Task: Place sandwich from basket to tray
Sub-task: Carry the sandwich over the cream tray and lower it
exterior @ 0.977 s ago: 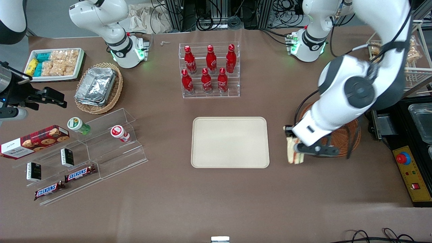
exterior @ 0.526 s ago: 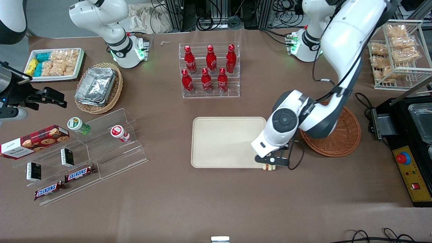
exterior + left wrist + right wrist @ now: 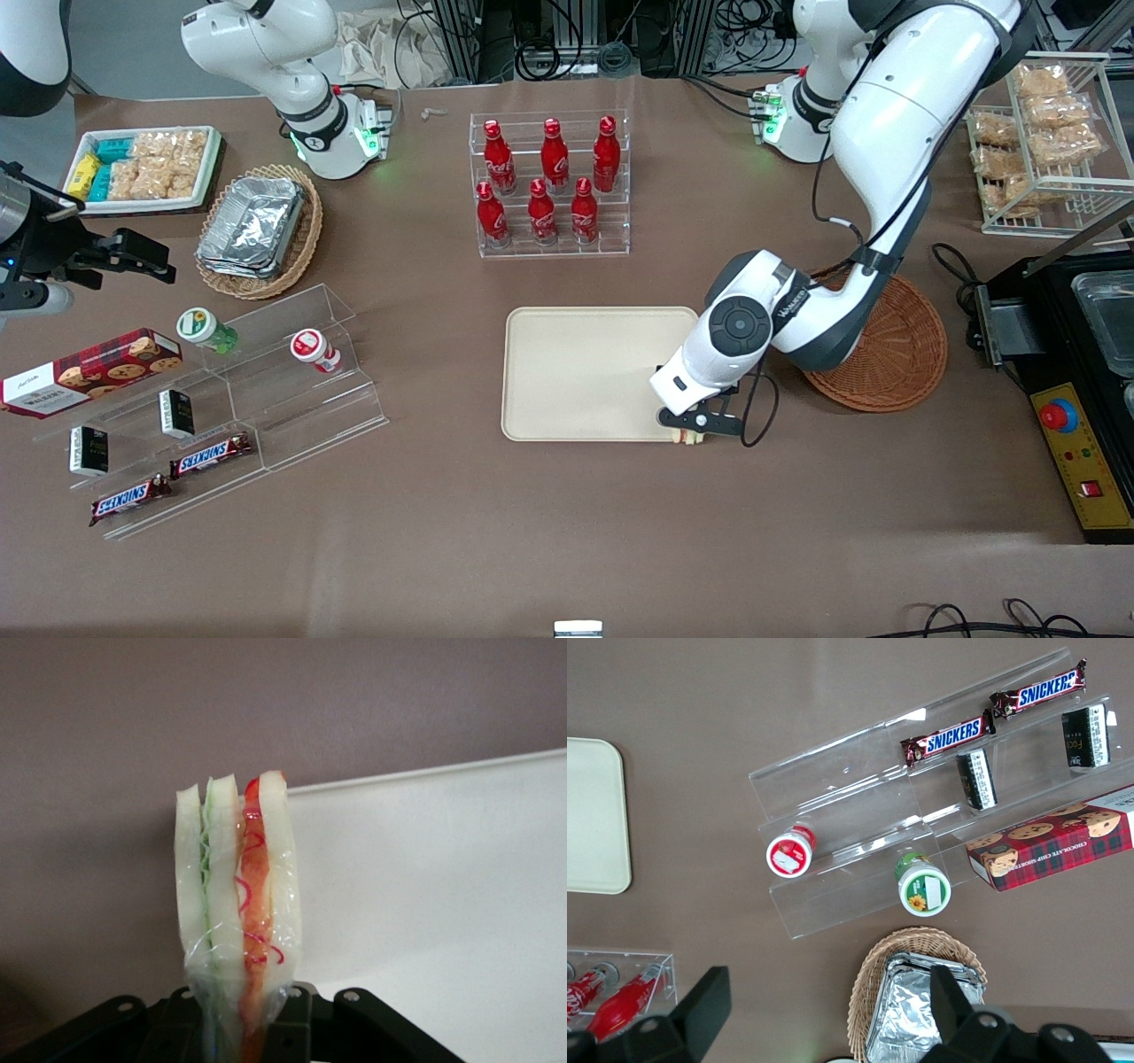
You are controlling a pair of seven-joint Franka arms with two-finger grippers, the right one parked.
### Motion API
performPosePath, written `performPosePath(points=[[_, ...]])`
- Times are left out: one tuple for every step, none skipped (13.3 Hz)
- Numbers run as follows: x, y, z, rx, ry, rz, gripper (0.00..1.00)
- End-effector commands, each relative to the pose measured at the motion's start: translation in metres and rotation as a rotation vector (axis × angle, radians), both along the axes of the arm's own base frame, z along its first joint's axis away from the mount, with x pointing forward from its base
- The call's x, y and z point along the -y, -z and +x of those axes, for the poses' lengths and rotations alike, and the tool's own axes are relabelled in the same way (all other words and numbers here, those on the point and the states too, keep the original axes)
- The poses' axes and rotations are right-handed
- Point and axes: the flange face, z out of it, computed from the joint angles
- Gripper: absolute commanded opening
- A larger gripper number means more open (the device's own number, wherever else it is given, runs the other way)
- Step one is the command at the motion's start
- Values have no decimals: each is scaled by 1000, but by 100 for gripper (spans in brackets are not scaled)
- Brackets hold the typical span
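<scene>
Hanging low over the tray's (image 3: 585,372) corner nearest the camera on the working arm's side, the gripper (image 3: 694,425) sits right of centre in the front view, a little below the middle of the frame. Its fingers are closed on the sandwich (image 3: 687,437), which shows there only as a small pale bit with a red streak poking out under the black fingers, right at the tray's rim.

The wrist camera gives the sandwich (image 3: 237,912) in full: it stands upright on its edge between the black fingers (image 3: 292,1028), three pale bread layers wrapped in clear film, green filling in one seam and red-orange in the next. The sandwich lies across the line where the cream tray (image 3: 443,904) meets the brown table (image 3: 106,771), so it is partly over the tray and partly over the tabletop. Whether it touches either surface cannot be told.

The basket (image 3: 895,350) sits at the right of the front view, beside the tray toward the working arm's end of the table, partly covered by the arm; the part that shows holds nothing.

Above the tray in that frame stands a clear rack of red bottles (image 3: 549,182).
</scene>
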Motion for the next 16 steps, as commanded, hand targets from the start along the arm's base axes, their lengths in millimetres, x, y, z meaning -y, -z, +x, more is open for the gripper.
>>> performPosePath(points=[[2,4,-15,-6,-5,-7,0],[3,13,-23,-3,2,-16,0],[4,19,-31,7,7,-26,0],[2,21,-35,9,8,-29,0],[1,21,-35,10,7,-28,0],[1,22,-35,7,7,-27,0],[1,24,-36,5,7,-28,6],[0,25,-37,2,8,-24,8],[-1,26,-40,-2,6,-20,13],[-2,30,-43,-10,-2,-15,13],[-3,31,-45,-14,-2,-13,16],[-3,31,-45,-14,-14,-12,37],[-3,31,-44,-14,-40,-11,62],[-3,31,-44,-15,-51,-10,100],[-3,31,-44,-15,-54,-10,100],[-3,27,-43,-8,-56,-10,100]])
